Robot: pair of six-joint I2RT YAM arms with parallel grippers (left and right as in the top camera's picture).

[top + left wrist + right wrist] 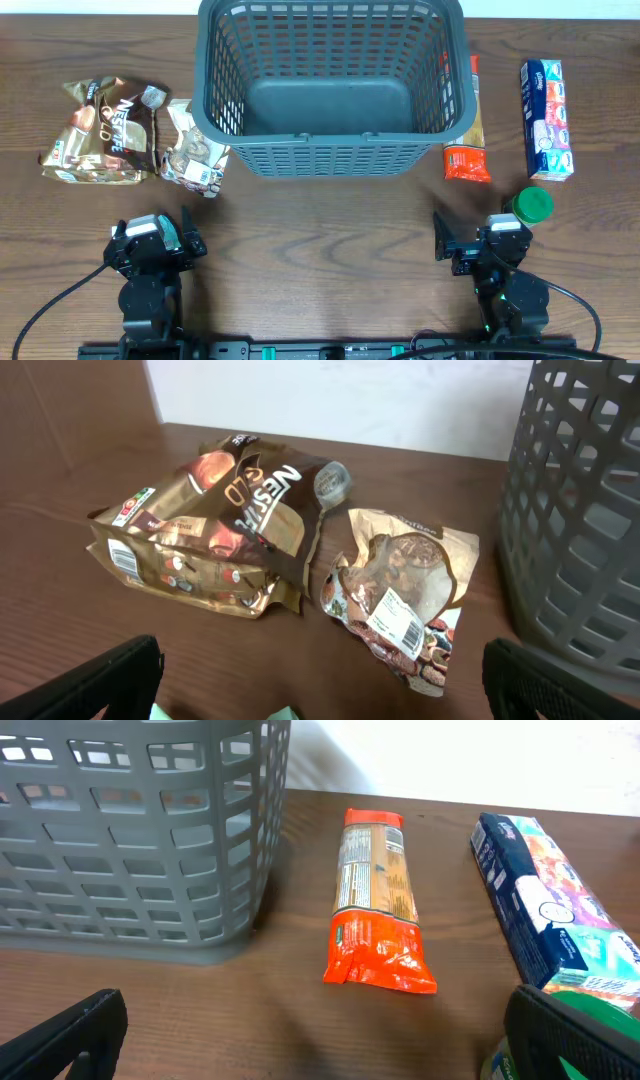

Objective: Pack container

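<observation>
Left gripper [325,688] fingers sit at the frame edges in the left wrist view, spread wide with nothing between them. Right gripper [315,1045] is the same: jaws parted, empty. Both arms are parked at the near table [330,235] edge, one per side, likely so each can work its own cluster. The container [330,152] stands upright at the far middle of the table between the two clusters, mouth up and reachable by either arm. Its solid floor shows bare, so nothing is packed yet. On the left lie a brown Nescafe bag [105,132], flat and crumpled, and a small snack packet [193,150] just beside the basket's left wall; whether it touches the wall I cannot tell. On the right, an orange packet [466,130] lies lengthwise close along the right wall, a blue printed pack [547,120] lies further out, and a green-capped item [531,205] sits just beside the right gripper, too cropped to identify. All items lie loose and apart enough for single picks. The task looks unstarted, with the snack packet or green-capped item the likely first grabs.
</observation>
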